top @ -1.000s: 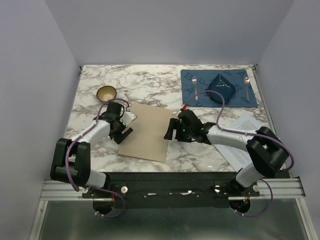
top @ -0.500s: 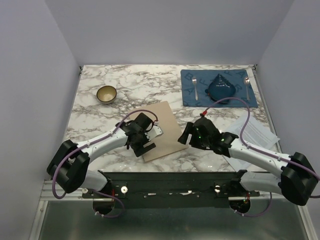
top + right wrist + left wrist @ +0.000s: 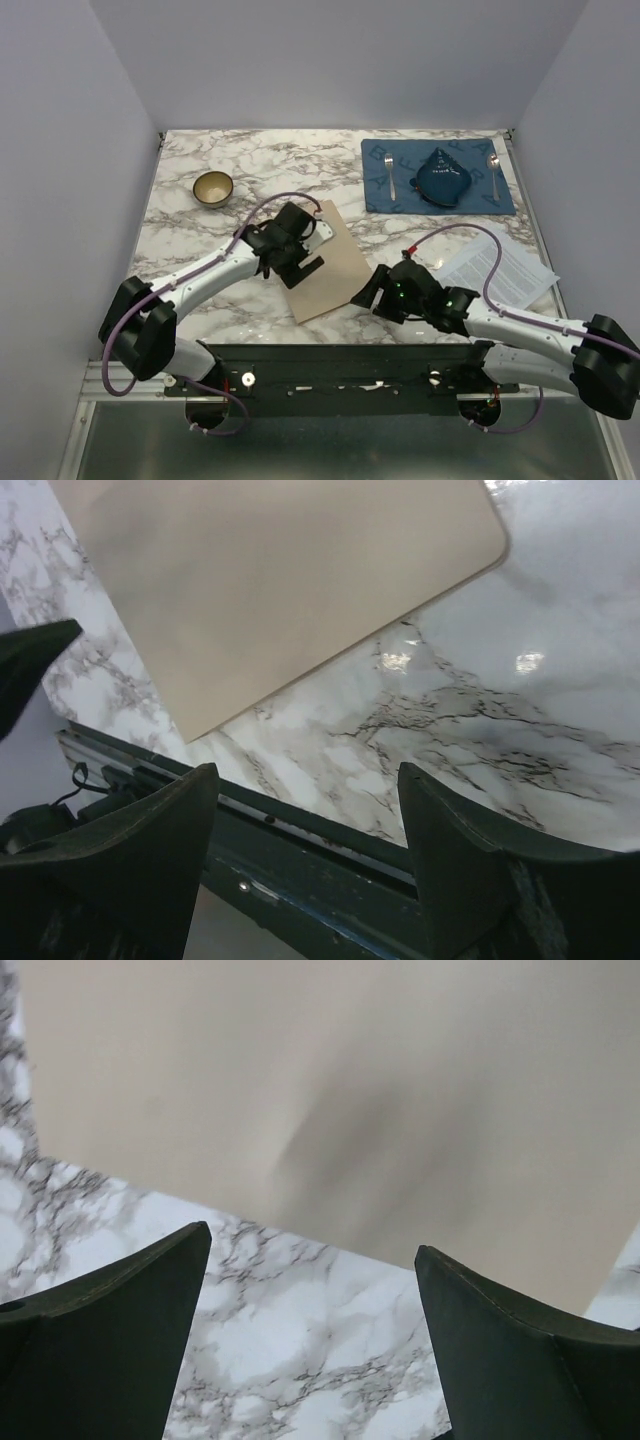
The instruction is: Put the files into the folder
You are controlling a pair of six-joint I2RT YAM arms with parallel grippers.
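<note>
even overhead light — slight marble glare

Worktop (image 3: 300, 165): we show a white marble-patterned surface with grey veining. Four items lie directly on it. The tan folder (image 3: 335, 270) lies closed and flat near the centre, turned askew to the worktop edges, with one corner close to the near edge. The files (image 3: 520, 265), white printed sheets slightly fanned, lie flat on the right side, well apart from the folder. We note a blue placemat (image 3: 470, 200) squared to the far right corner, and a small round bowl (image 3: 213, 188) upright on the far left.
</note>
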